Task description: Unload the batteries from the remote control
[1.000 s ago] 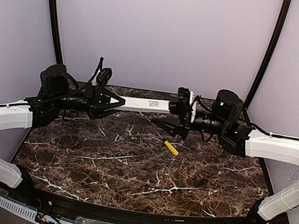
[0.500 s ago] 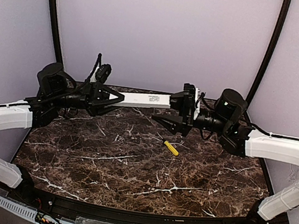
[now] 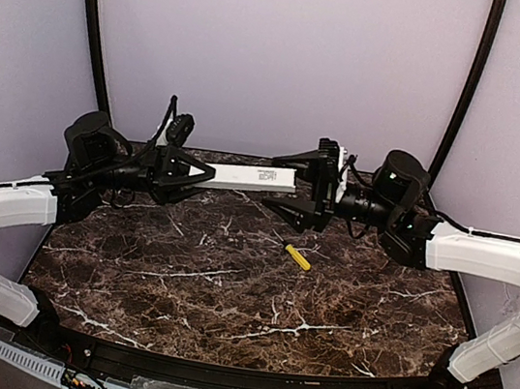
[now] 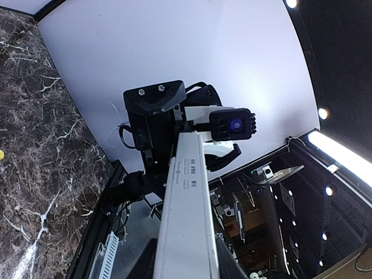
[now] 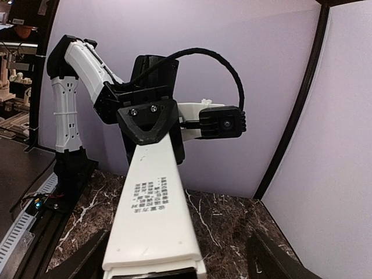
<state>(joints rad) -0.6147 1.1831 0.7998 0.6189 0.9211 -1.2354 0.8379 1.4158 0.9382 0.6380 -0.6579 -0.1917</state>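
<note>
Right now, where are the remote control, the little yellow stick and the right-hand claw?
remote control [image 3: 243, 178]: top view, middle of its white body.
yellow stick [image 3: 298, 257]: top view, middle of its length.
right gripper [image 3: 271, 184]: top view, midway between its open fingertips, at the remote's end.

Bright, even, sharp; wrist-view distortion
</note>
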